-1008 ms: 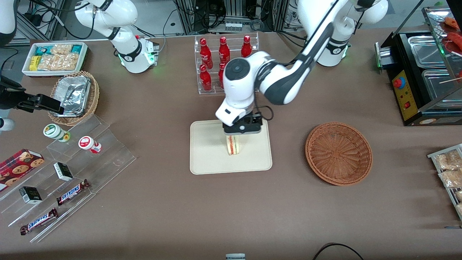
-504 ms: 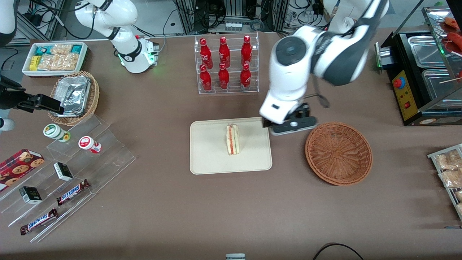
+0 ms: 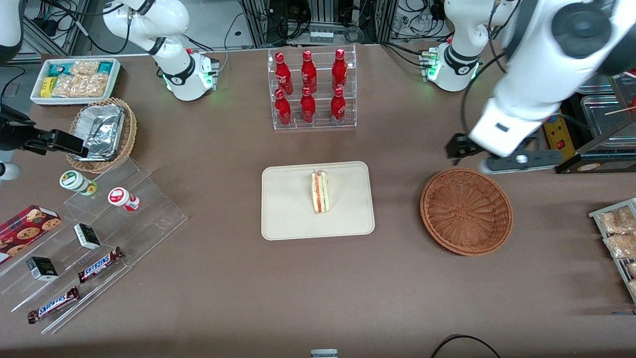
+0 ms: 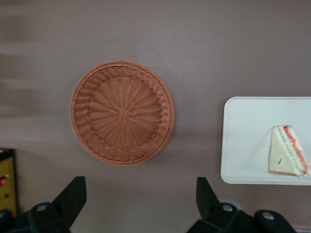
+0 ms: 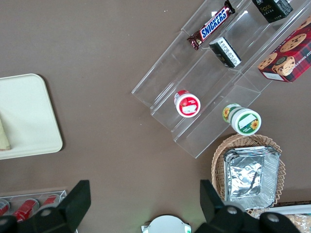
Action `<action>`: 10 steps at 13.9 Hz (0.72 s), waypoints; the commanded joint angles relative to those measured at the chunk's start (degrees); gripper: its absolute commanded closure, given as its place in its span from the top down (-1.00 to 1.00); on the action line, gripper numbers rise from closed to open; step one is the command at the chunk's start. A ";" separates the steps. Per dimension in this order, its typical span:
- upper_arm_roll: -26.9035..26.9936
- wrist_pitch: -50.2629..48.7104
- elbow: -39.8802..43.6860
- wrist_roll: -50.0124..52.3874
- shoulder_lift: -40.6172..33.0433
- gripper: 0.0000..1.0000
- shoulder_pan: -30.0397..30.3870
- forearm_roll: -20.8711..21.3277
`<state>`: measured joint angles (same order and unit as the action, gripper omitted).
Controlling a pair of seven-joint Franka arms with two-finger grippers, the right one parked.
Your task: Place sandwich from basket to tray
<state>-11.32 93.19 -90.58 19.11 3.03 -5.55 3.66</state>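
The sandwich [image 3: 320, 192] lies on the cream tray [image 3: 288, 219] in the middle of the table; it also shows in the left wrist view [image 4: 287, 158] on the tray [image 4: 245, 141]. The reddish-brown basket [image 3: 466, 211] is empty, seen also from the wrist [image 4: 122, 111]. My left gripper [image 3: 489, 155] hangs high above the table, a little farther from the front camera than the basket, toward the working arm's end. Its fingers [image 4: 73, 196] are wide apart with nothing between them.
A rack of red bottles [image 3: 310, 89] stands farther from the front camera than the tray. A black food warmer [image 3: 586, 109] is close beside my gripper. Snack packets [image 3: 618, 233] lie at the working arm's end. A clear stepped shelf [image 3: 99, 233] with snacks sits toward the parked arm's end.
My gripper let go of the sandwich on the tray, rose, and swung away toward the working arm's end, past the basket. The sandwich stays where it was set.
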 commanded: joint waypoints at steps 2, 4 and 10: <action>-0.63 -2.39 -1.79 -10.81 -3.11 1.00 6.33 -1.46; -0.63 -2.48 -3.10 -13.30 -4.34 1.00 8.44 -2.16; 8.15 -2.66 -3.29 -17.79 -6.11 1.00 4.77 -3.22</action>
<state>-5.95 91.10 -93.10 2.05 -1.34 1.42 1.49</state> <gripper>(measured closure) 0.000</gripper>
